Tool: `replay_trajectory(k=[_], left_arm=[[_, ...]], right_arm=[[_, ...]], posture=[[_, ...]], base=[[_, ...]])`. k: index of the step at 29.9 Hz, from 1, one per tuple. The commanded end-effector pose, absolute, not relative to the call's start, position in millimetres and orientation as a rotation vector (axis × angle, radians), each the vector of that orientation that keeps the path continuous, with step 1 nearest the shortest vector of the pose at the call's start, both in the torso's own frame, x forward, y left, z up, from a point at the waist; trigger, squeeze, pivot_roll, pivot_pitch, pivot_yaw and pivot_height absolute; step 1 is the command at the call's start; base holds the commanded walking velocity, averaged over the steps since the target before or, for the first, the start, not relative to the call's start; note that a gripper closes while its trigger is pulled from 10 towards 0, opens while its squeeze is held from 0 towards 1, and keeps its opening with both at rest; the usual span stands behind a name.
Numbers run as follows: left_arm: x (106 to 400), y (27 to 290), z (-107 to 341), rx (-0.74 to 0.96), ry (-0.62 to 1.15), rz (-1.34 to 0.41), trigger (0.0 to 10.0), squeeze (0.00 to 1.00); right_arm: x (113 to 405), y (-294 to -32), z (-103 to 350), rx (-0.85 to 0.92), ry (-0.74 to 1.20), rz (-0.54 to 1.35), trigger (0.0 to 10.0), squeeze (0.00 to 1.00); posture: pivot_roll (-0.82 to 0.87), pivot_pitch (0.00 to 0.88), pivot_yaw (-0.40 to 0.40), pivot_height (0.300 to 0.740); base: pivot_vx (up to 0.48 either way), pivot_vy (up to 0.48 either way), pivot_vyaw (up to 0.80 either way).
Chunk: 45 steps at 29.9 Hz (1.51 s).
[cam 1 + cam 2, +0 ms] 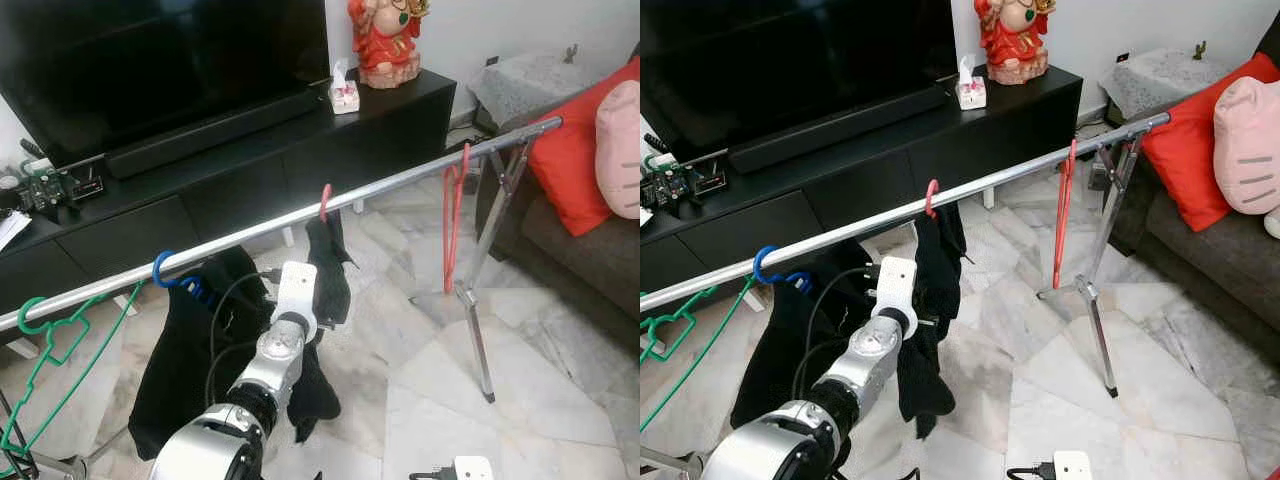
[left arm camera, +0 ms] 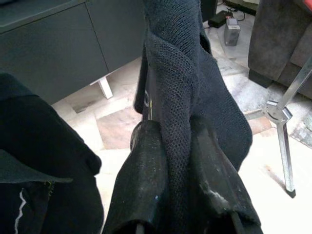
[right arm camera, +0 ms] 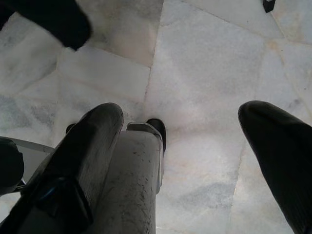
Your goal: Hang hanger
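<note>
My 2 head eyes look forward and down, sharing the rail (image 1: 300,215) and marble floor (image 1: 560,400). My left wrist camera sits close against dark knit cloth (image 2: 180,97). My right wrist camera faces the floor.

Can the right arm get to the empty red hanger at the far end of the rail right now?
Probably not without moving. The right gripper hangs open low over the marble floor, while the bare red plastic hanger sits high on the silver metal rail, well ahead. Nothing blocks the path.
</note>
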<state>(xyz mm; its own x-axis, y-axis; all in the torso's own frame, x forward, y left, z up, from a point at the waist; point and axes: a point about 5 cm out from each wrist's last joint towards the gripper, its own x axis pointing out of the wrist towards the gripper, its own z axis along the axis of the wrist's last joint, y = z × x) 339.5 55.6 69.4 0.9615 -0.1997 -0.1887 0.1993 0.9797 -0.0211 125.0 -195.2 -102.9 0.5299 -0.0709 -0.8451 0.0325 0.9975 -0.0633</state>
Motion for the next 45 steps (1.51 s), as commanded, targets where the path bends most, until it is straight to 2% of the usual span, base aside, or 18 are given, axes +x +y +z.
replay_trajectory(k=[1, 11, 27, 29, 32, 33, 36, 37, 39, 42, 45], left_arm=[[345, 60, 81, 0.009, 0.113, -0.194, 0.0, 0.0], [333, 71, 85, 0.04, 0.004, -0.213, 0.0, 0.0], [317, 84, 82, 0.062, -0.013, -0.175, 0.0, 0.0], [312, 85, 84, 0.07, -0.032, -0.201, 0.0, 0.0], [299, 85, 84, 0.128, -0.044, -0.344, 0.1, 0.0], [295, 85, 83, 0.15, -0.041, -0.378, 1.1, 0.0], [292, 86, 83, 0.171, -0.034, -0.407, 1.1, 0.0], [288, 90, 80, 0.213, -0.02, -0.44, 10.0, 0.0], [280, 95, 78, 0.274, 0.01, -0.49, 10.0, 0.0], [280, 95, 78, 0.274, 0.012, -0.49, 10.0, 0.0], [274, 118, 79, 0.318, 0.039, -0.498, 10.0, 0.0]], right_arm=[[106, -188, -110, -0.014, 1.081, -0.058, 10.0, 0.0], [104, -187, -110, -0.015, 1.077, -0.066, 10.0, 0.0], [103, -188, -111, -0.032, 1.086, -0.056, 10.0, 0.0], [102, -189, -111, -0.033, 1.088, -0.056, 10.0, 0.0], [102, -189, -111, -0.037, 1.092, -0.052, 10.0, 0.0], [102, -189, -111, -0.038, 1.092, -0.051, 10.0, 0.0], [102, -189, -111, -0.039, 1.093, -0.048, 10.0, 0.0], [102, -189, -111, -0.04, 1.093, -0.046, 10.0, 0.0], [102, -190, -111, -0.041, 1.093, -0.042, 10.0, 0.0], [102, -190, -111, -0.041, 1.093, -0.042, 10.0, 0.0], [108, -191, -108, -0.069, 1.043, -0.026, 10.0, 0.0]], posture=[[-0.22, 0.0, 0.128, 0.74], [-0.22, 0.0, 0.131, 0.74], [-0.21, 0.0, 0.127, 0.74], [-0.21, 0.0, 0.126, 0.74], [-0.2, 0.0, 0.122, 0.74], [-0.2, 0.0, 0.122, 0.74], [-0.2, 0.0, 0.122, 0.74], [-0.2, 0.0, 0.12, 0.74], [-0.2, 0.0, 0.12, 0.74], [-0.2, 0.0, 0.12, 0.74], [-0.19, 0.0, 0.107, 0.74]], base=[[0.0, 0.0, 0.0], [0.0, 0.0, 0.0], [0.0, 0.0, 0.0], [0.0, 0.0, 0.0], [0.0, 0.0, 0.0], [0.0, 0.0, 0.0], [0.0, 0.0, 0.0], [0.0, 0.0, 0.0], [0.0, 0.0, 0.0], [0.0, 0.0, 0.0], [0.0, 0.0, 0.0]])
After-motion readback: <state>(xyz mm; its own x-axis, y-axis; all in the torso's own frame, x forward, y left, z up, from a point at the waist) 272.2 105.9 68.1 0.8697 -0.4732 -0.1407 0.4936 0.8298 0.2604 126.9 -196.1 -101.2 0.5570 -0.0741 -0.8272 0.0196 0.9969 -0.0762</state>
